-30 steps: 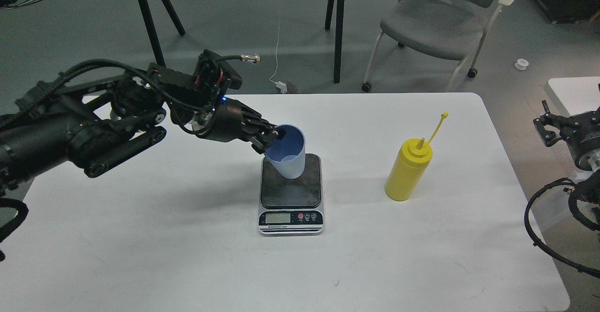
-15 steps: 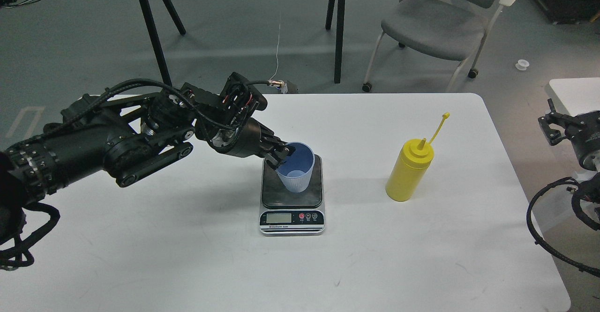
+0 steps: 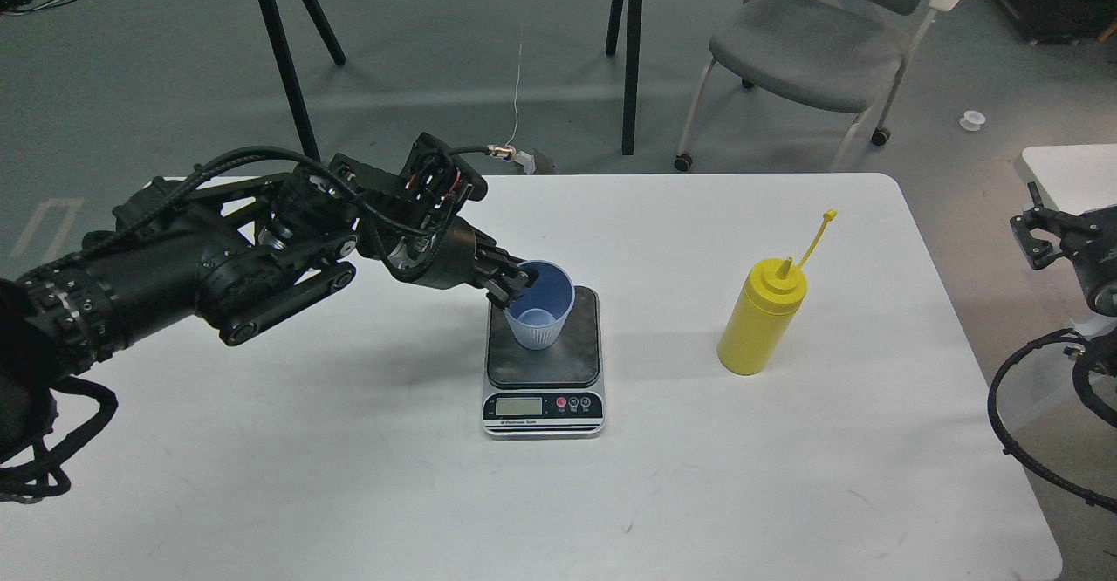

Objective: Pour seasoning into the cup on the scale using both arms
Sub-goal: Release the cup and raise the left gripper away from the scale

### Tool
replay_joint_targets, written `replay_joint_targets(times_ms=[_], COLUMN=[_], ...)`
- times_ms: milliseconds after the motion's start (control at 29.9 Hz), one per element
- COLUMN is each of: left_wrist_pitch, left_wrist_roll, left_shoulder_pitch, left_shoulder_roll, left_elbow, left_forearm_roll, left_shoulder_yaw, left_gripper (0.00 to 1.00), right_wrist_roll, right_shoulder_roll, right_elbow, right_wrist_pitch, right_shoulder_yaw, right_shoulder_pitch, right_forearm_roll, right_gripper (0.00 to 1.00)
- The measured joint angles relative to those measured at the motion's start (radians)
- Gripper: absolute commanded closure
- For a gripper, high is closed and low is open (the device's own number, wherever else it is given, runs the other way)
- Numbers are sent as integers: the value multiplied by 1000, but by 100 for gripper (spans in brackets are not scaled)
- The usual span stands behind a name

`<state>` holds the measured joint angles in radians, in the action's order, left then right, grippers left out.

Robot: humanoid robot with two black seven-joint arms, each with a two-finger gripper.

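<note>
The light blue cup stands upright on the dark plate of the scale at mid-table. My left gripper comes in from the left and is shut on the cup's left rim. The yellow seasoning bottle stands upright on the table to the right of the scale, its cap strap sticking up. My right gripper is at the far right edge, off the table and well away from the bottle; its fingers cannot be told apart.
The white table ends at the right just past the bottle. A grey chair and black table legs stand beyond the far edge. A second white surface is at the far right.
My left gripper has brought the cup from tilted and raised down onto the scale plate, where it now stands upright. The right arm has drifted slightly to the right.
</note>
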<state>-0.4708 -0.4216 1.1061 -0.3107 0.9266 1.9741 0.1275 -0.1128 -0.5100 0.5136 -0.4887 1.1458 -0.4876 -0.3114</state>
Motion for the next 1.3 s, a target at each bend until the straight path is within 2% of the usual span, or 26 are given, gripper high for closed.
replay_joint_targets(times_ms=[67,267,401,568,702,1002,1303], left_wrist_pitch=[0,14,26,27,37,60,59], left_wrist_roll=[-1,-11,-15,-15,-14,-12,-7], left_shoulder_pitch=[0,11,37,90,120,111,8], left_shoulder_roll=[1,-8,-41,-101,-137,-135,-118], left_elbow=[0,0,-1,-2,-2,-106,-210], left_forearm_roll=[-2,-62,-265,-602,-847,-1307,-1914], left_shoulder_yaw=[2,15,33,42,59,271,342], left_gripper=[39,20,9,2,1,1,1], right_wrist_roll=[0,0,0,1,3,0,1], right_shoulder_roll=[-1,-19,-36,-72,-121,-155,-157], right_elbow=[0,-1,2,14,1,35,322], right_wrist_pitch=[0,0,0,0,0,0,0], right_shoulder_yaw=[1,2,2,2,3,4,42], right_shoulder_pitch=[3,14,25,56,66,184,485], right_forearm_roll=[0,0,0,0,1,-33,-89], right_gripper=[0,0,1,0,0,1,1])
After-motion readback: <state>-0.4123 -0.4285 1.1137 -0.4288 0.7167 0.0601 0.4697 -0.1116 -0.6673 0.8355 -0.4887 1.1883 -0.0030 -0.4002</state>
